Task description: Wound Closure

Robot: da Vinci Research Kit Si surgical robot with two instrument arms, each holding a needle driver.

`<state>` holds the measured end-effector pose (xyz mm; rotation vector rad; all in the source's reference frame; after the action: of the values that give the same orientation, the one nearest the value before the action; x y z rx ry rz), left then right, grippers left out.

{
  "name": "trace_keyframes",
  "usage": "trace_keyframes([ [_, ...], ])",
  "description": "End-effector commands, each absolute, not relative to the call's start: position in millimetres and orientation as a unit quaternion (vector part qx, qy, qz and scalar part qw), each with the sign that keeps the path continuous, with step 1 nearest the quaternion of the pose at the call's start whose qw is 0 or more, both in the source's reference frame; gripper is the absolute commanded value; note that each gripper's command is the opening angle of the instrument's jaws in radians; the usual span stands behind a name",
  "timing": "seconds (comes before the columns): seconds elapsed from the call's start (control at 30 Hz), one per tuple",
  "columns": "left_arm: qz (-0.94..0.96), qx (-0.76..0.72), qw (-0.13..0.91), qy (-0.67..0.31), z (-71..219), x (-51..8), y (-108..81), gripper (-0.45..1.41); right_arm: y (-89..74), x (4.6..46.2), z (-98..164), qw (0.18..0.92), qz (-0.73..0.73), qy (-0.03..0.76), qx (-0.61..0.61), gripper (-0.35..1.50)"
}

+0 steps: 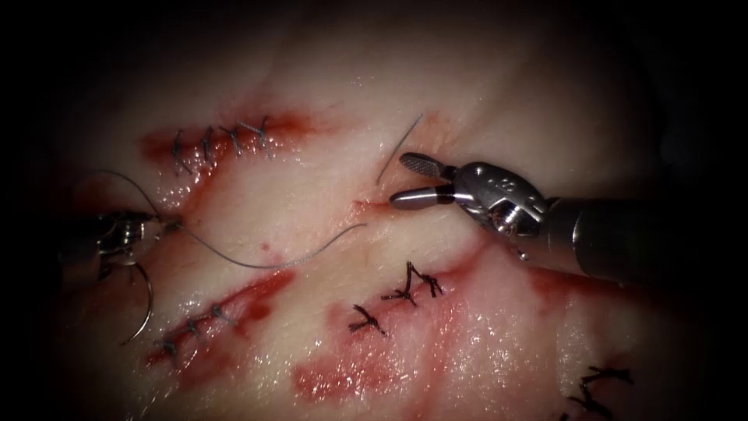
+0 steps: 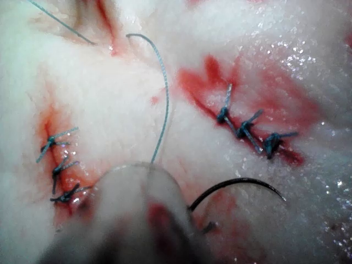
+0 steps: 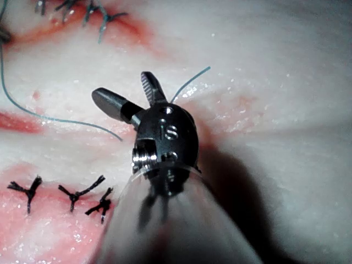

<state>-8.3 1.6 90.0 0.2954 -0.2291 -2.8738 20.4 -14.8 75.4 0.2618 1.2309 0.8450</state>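
Holding the needle point(image 1: 144, 308) by its thread, the left tool point(image 1: 160, 228) sits at the left edge of the tissue point(image 1: 312, 195), the curve hanging free below its shut jaws and clear of the flesh. From those jaws the thread point(image 1: 265, 263) trails right toward the cut point(image 1: 374, 204), where the right tool point(image 1: 413, 181) hovers with jaws wide and empty beside a short thread end point(image 1: 399, 148). Thin and stiff, the needle would likely swivel unless gripped on its body behind the tip; the thread looks limp and light, the tissue soft and slick.
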Motion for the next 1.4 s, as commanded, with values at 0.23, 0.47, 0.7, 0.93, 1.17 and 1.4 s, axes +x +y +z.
trace_keyframes([
  [0.23,-0.965,0.176,0.094,-0.168,84.8,-13.3,3.8,-0.45,-15.3,21.6,74.6,0.755,0.328,0.553,0.126,1.28],
  [0.47,-0.964,0.186,0.082,-0.17,82.9,-18.4,4.2,-0.45,-17.9,26.5,71.9,0.826,0.26,0.482,0.128,1.25],
  [0.7,-0.961,0.203,0.068,-0.175,82.0,-20.8,3.3,-0.45,-18.6,31.6,71.1,0.855,0.308,0.406,0.096,1.04],
  [0.93,-0.958,0.213,0.051,-0.185,79.1,-21.6,2.8,-0.45,-18.6,32.9,72.5,0.87,0.333,0.36,0.057,0.96],
  [1.17,-0.958,0.212,0.047,-0.186,78.8,-22.6,2.6,-0.45,-19.5,33.0,72.1,0.874,0.351,0.332,0.048,0.89],
  [1.4,-0.958,0.213,0.044,-0.185,78.9,-22.6,2.7,-0.45,-20.3,31.8,70.7,0.887,0.302,0.344,0.058,-0.35],
])
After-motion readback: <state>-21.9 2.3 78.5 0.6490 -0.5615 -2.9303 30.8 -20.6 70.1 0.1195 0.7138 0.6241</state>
